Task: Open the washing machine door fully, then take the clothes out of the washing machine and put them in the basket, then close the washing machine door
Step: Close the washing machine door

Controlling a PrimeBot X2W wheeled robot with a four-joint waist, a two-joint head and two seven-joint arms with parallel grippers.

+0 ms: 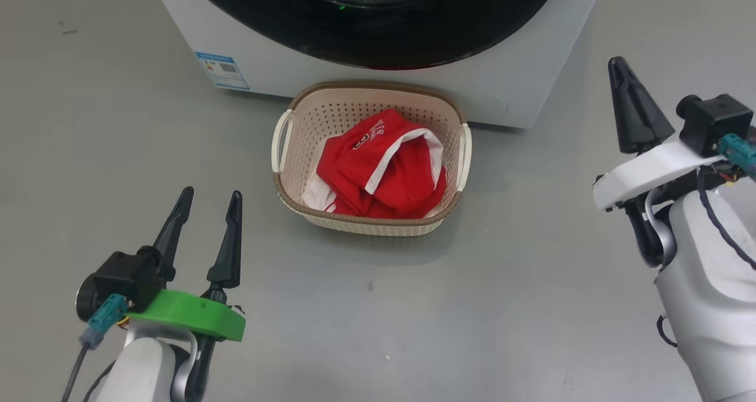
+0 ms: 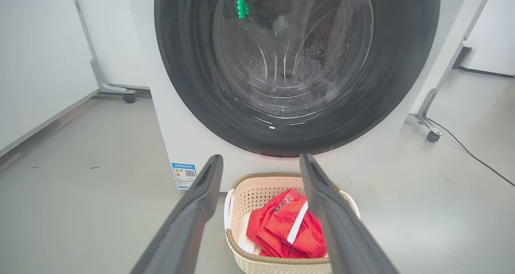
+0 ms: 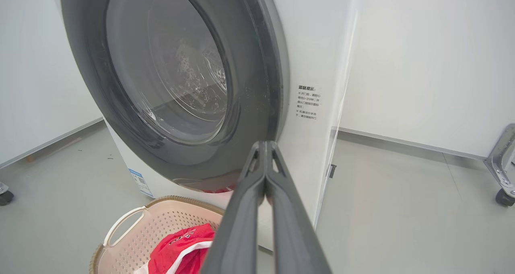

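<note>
**Door looks shut, clothes in basket, both claws hanging free**

The washing machine (image 1: 520, 77) is cut off at the top of the head view, so just the lower front and a bottom arc of the door show. The washing machine door (image 2: 295, 60) lies flat against the front in both wrist views and looks closed. The drum behind the glass is hazy with glare, so its contents are hard to make out.

The basket (image 1: 366, 87) is on the floor just in front of the machine, under the door. In the left wrist view a finger hides its right side, and in the right wrist view its lower part is cropped. The clothes (image 1: 384, 172) are bunched inside the basket, red with white trim, and the lettering is too crumpled to read.

The left gripper (image 1: 212, 192) is spread wide, holding nothing, near the basket's left. The right gripper (image 1: 619, 65) is well to the basket's right, fingers pressed together on nothing.

The blue label sticker (image 1: 222, 70) is at the lower left of the front, its print too small to read.
</note>
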